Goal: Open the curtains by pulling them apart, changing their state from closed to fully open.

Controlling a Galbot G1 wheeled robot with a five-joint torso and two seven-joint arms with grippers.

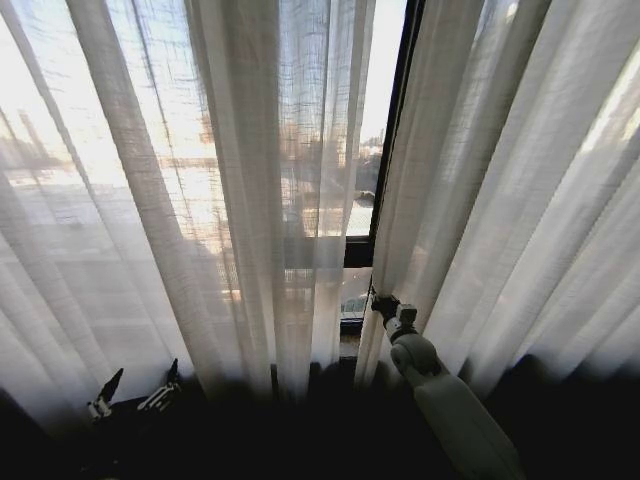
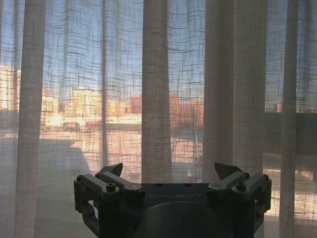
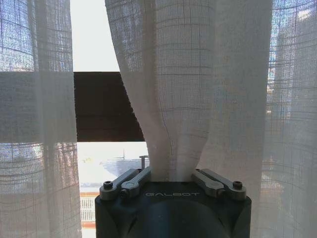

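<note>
Two sheer white curtains hang before the window. The left curtain (image 1: 240, 180) covers the left and middle; the right curtain (image 1: 500, 200) hangs at the right, with a narrow gap between them. My right gripper (image 1: 380, 302) is at the right curtain's inner edge, low down. In the right wrist view it (image 3: 171, 173) is closing on a bunched fold of the right curtain (image 3: 173, 74). My left gripper (image 1: 135, 388) sits low at the left, open, just short of the left curtain (image 2: 156, 99); its fingers (image 2: 111, 171) hold nothing.
A black window frame bar (image 1: 395, 130) runs upright through the gap, with a dark crossbar (image 3: 106, 106) behind the fabric. City buildings show through the weave. The floor below the curtains is dark.
</note>
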